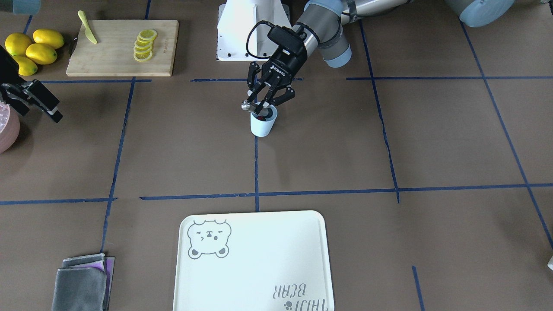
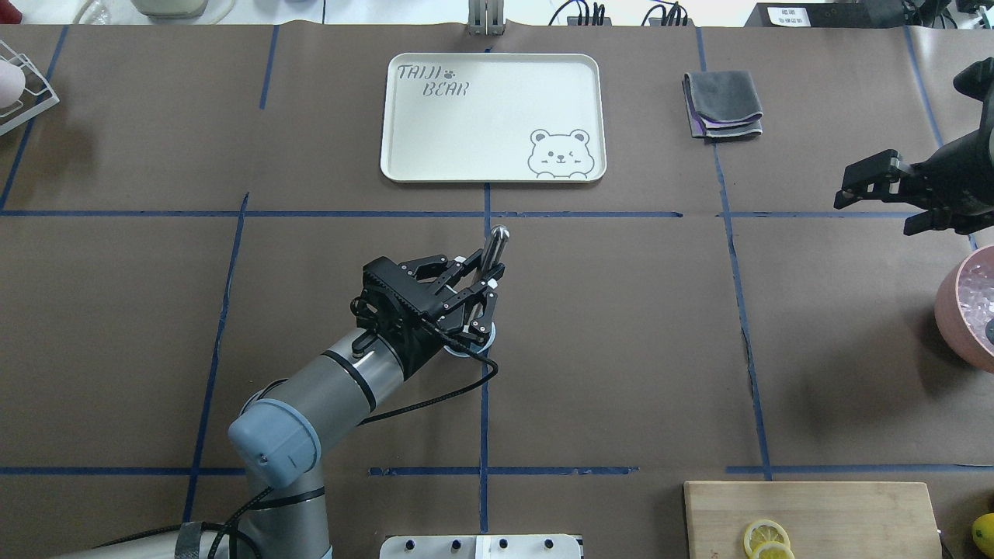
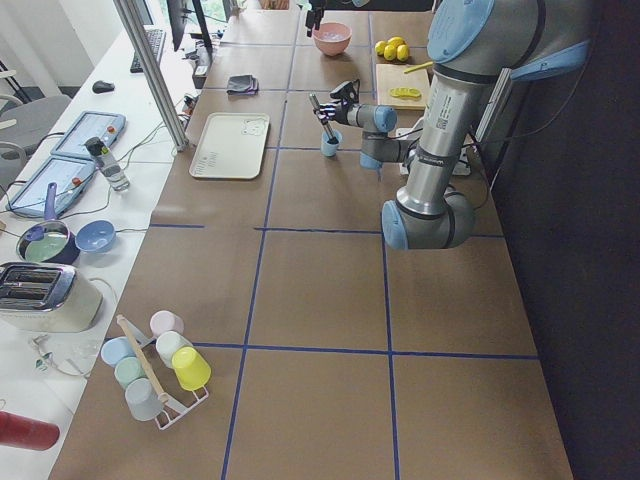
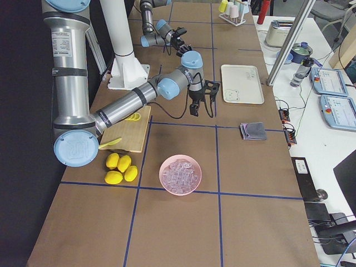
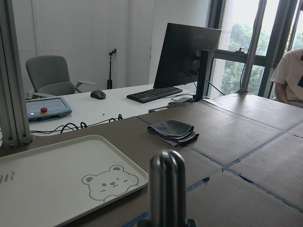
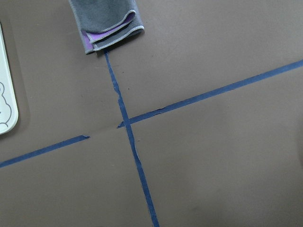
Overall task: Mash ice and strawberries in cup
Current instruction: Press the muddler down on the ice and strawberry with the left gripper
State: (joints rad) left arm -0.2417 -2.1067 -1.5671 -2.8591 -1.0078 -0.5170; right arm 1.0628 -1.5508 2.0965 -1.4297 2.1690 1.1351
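Note:
The pale-blue cup (image 1: pixel 262 126) stands near the table's middle, and the overhead view shows only its rim (image 2: pixel 464 351) under my left arm. My left gripper (image 1: pixel 261 105) is shut on a metal muddler (image 1: pixel 247 106), whose lower end is inside the cup. The muddler's rounded top shows in the overhead view (image 2: pixel 498 235) and close up in the left wrist view (image 5: pixel 166 182). A dark-red bit, the strawberry (image 1: pixel 260 116), shows inside the cup. I cannot see ice in the cup. Ice lumps (image 4: pixel 180 172) fill a pink bowl (image 2: pixel 954 314). My right gripper (image 2: pixel 876 211) is open and empty, beside that bowl.
A white bear tray (image 2: pixel 497 116) lies beyond the cup. A folded grey cloth (image 2: pixel 724 105) lies to its right. A wooden board (image 1: pixel 123 47) holds lemon slices (image 1: pixel 144 45) and a yellow knife (image 1: pixel 87 32). Whole lemons (image 1: pixel 34 49) lie beside it.

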